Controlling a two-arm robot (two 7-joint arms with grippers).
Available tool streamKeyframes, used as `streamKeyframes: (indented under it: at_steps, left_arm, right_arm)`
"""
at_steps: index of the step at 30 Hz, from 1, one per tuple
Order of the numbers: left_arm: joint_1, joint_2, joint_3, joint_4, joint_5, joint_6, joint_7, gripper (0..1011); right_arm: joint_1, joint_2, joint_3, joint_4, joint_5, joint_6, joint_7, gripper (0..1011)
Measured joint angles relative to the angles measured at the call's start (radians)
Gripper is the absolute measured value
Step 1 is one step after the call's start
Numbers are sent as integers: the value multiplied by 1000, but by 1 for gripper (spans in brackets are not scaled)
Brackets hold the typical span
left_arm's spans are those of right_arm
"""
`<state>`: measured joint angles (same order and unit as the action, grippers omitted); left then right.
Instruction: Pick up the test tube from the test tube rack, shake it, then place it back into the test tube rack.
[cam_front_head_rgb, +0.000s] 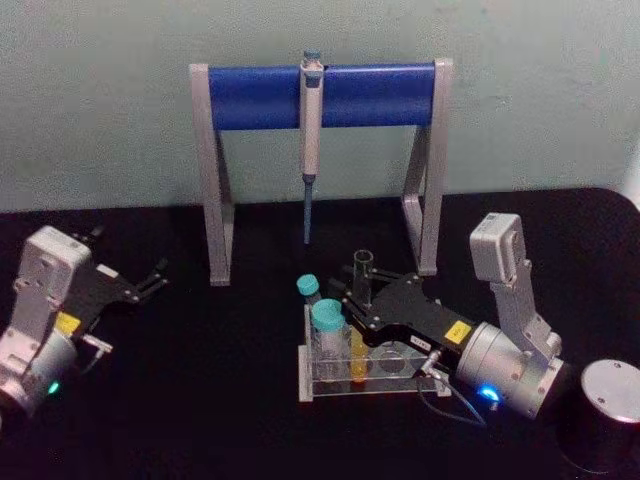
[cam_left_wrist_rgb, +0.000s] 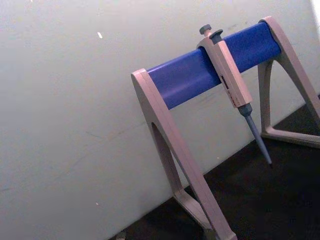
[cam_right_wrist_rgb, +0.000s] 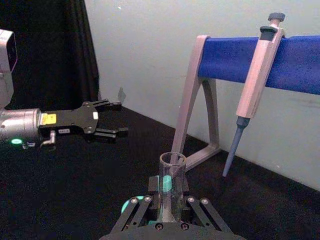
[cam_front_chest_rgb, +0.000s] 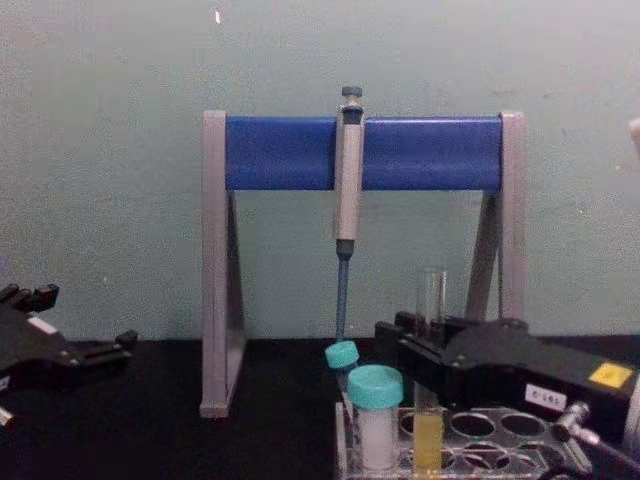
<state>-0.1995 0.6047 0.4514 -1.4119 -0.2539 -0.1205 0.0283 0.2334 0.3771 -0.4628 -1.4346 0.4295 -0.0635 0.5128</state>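
Observation:
The test tube (cam_front_head_rgb: 362, 268) stands upright in the clear test tube rack (cam_front_head_rgb: 400, 386), with yellow-orange liquid in its lower part (cam_front_chest_rgb: 428, 443). My right gripper (cam_front_head_rgb: 360, 292) reaches in from the right and is shut on the test tube just above the rack top. The right wrist view has the tube's open mouth (cam_right_wrist_rgb: 173, 165) rising between the two fingers of the right gripper (cam_right_wrist_rgb: 172, 202). In the chest view the right gripper (cam_front_chest_rgb: 420, 345) holds the tube (cam_front_chest_rgb: 431, 300) over the rack (cam_front_chest_rgb: 500, 430). My left gripper (cam_front_head_rgb: 155, 277) rests open at the far left, nothing in it.
A grey-legged stand with a blue crossbar (cam_front_head_rgb: 320, 95) stands behind the rack, and a grey pipette (cam_front_head_rgb: 311, 130) hangs from it. Two teal-capped vials (cam_front_head_rgb: 327, 318) sit in the rack's left end. A dark cylinder with a metal lid (cam_front_head_rgb: 610, 395) stands at the front right.

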Motion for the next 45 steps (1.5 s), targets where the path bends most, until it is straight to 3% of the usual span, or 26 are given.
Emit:
streamKeyframes:
  at_steps: [9, 11, 19, 22, 25, 33, 36, 45]
  left_arm:
    - [0, 0, 0, 0, 0, 0, 0, 1001]
    - [0, 0, 0, 0, 0, 0, 0, 1001]
    - [0, 0, 0, 0, 0, 0, 0, 1001]
    - [0, 0, 0, 0, 0, 0, 0, 1001]
    - [0, 0, 0, 0, 0, 0, 0, 1001]
    - [0, 0, 0, 0, 0, 0, 0, 1001]
    - [0, 0, 0, 0, 0, 0, 0, 1001]
    - [0, 0, 0, 0, 0, 0, 0, 1001]
  right_arm:
    - [0, 1, 0, 0, 2, 1, 0, 238]
    - [0, 1, 0, 0, 2, 1, 0, 277]
    - [0, 1, 0, -1, 3, 1, 0, 546]
    - [0, 1, 0, -1, 3, 1, 0, 602]
    - [0, 1, 0, -1, 3, 1, 0, 739]
    - [0, 1, 0, -1, 4, 1, 0, 950]
    - [0, 1, 0, -1, 4, 1, 0, 1000]
    - [0, 1, 0, -1, 4, 1, 0, 1000]
